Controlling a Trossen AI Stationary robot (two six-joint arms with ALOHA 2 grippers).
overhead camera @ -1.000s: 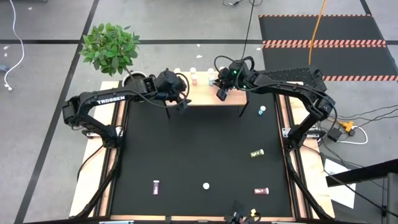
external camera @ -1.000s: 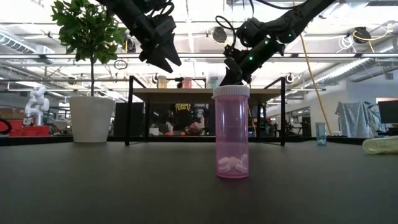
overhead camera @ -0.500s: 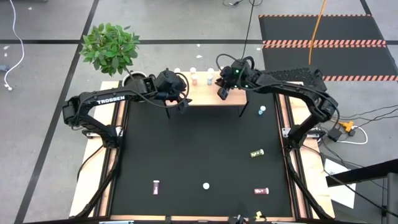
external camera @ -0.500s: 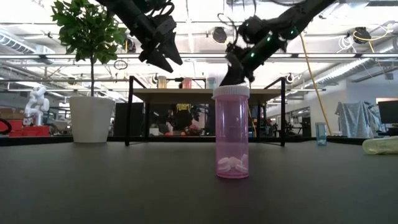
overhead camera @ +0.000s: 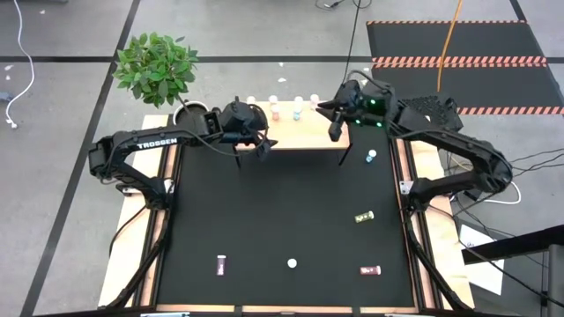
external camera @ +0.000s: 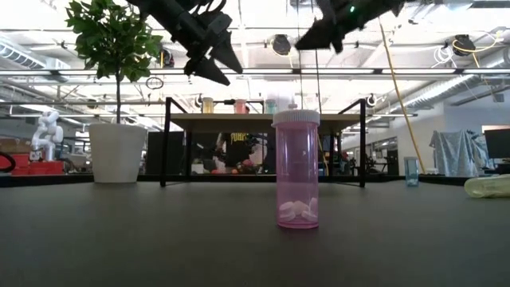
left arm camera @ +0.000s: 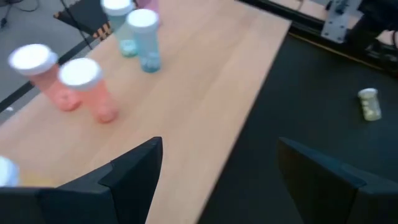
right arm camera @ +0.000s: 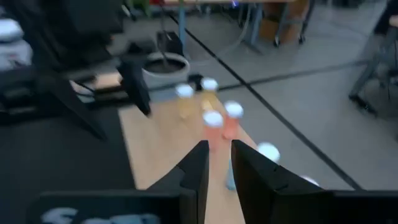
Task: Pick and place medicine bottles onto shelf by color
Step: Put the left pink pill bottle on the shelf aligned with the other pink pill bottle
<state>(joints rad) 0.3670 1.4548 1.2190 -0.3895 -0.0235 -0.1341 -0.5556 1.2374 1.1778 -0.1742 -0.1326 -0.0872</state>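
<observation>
The wooden shelf point(overhead camera: 295, 132) stands at the table's far edge with several white-capped bottles point(overhead camera: 275, 107) upright along its far side: pink point(left arm camera: 90, 93), teal point(left arm camera: 144, 43) and yellow point(right arm camera: 185, 99). My left gripper point(overhead camera: 257, 143) hovers open above the shelf's left end with nothing between its fingers point(left arm camera: 134, 177). My right gripper point(overhead camera: 334, 125) hangs high above the shelf's right end, its fingers point(right arm camera: 198, 165) a narrow gap apart and empty. On the mat a pink bottle point(external camera: 296, 169) stands upright. A yellow point(overhead camera: 364, 216) and two pink ones point(overhead camera: 221, 263) lie on their sides, and a teal one point(overhead camera: 371, 157) stands right of the shelf.
A potted plant point(overhead camera: 157, 66) in a white pot point(external camera: 117, 151) stands at the far left corner beside the shelf. The black mat point(overhead camera: 282, 211) between the shelf and the near edge holds only the scattered bottles. Wooden strips edge the table's left and right sides.
My right gripper has risen well above the shelf and drawn back toward the table's right edge, tipping nearer to level. Its finger gap looks unchanged. The bottles on the shelf and the mat stay where they were.
</observation>
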